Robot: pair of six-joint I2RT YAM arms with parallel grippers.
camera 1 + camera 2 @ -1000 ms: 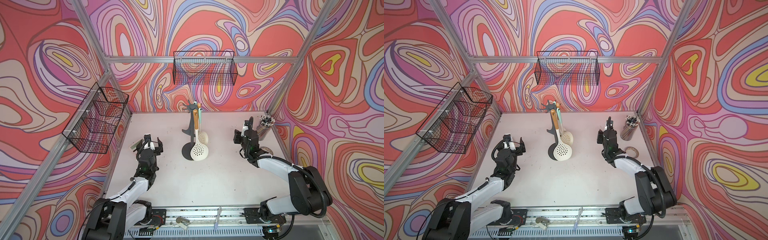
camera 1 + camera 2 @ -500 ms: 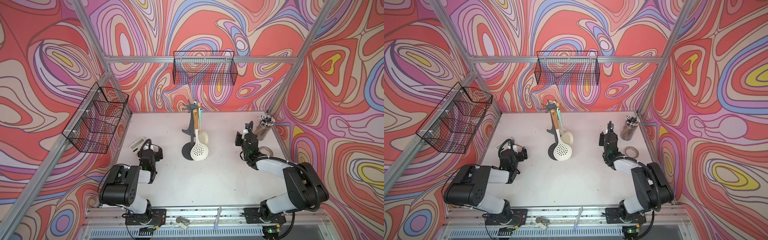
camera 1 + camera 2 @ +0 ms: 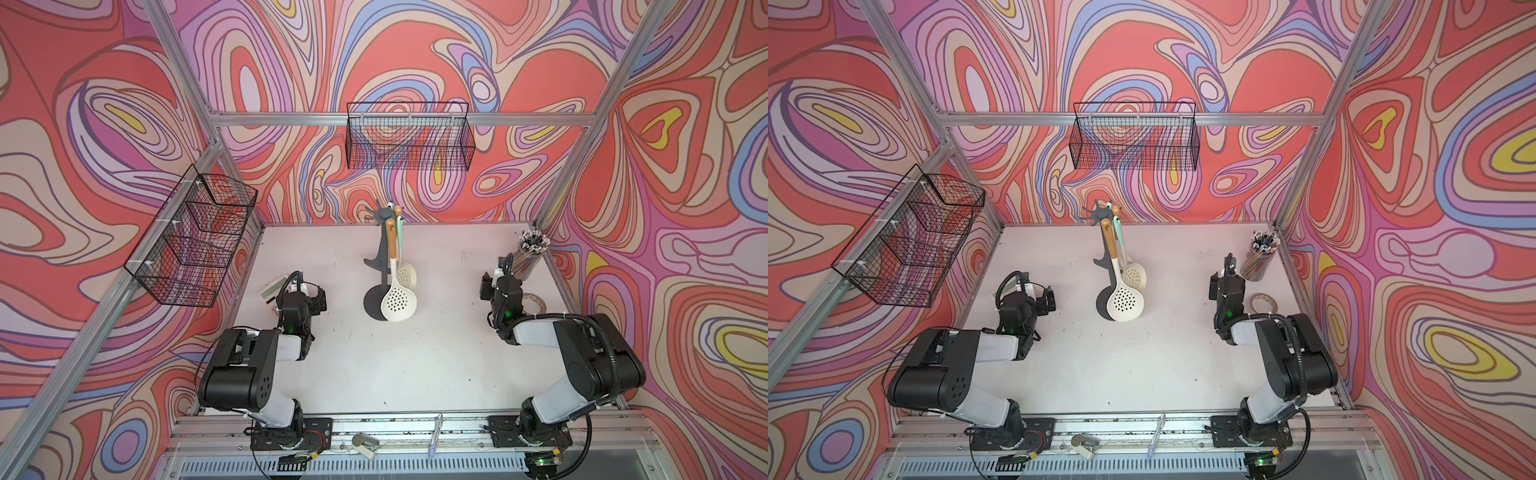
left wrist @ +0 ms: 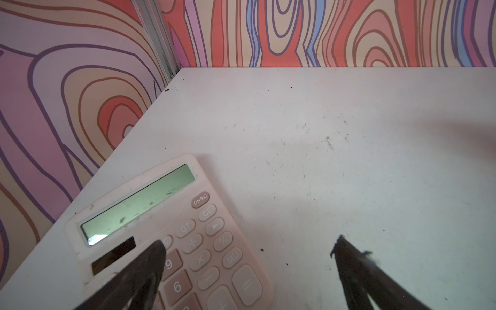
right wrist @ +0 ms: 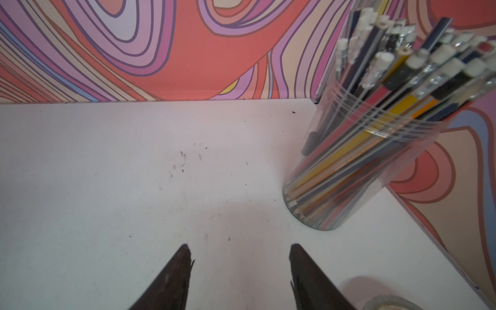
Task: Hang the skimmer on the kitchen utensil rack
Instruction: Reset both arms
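Observation:
The dark grey kitchen utensil rack [image 3: 372,302] [image 3: 1103,305] stands mid-table toward the back wall. A cream skimmer [image 3: 398,301] [image 3: 1125,305] with a wooden handle hangs from its crown of hooks, its perforated head low over the round base. A smaller slotted spoon [image 3: 406,274] with a mint handle hangs behind it. My left gripper [image 3: 319,298] [image 4: 248,244] is open and empty, low at the table's left, partly over a calculator. My right gripper [image 3: 485,287] [image 5: 240,249] is open and empty, low at the table's right. Both are well apart from the rack.
A pink calculator [image 4: 150,214] [image 3: 269,291] lies by the left wall. A clear cup of pencils [image 5: 362,150] [image 3: 528,257] and a tape roll [image 3: 532,301] sit at the right. Black wire baskets hang on the back wall [image 3: 409,141] and the left wall [image 3: 195,245].
Both arms have folded back toward the table's front, bringing the grippers lower. The left gripper has opened a little wider. The rack and utensils have not moved.

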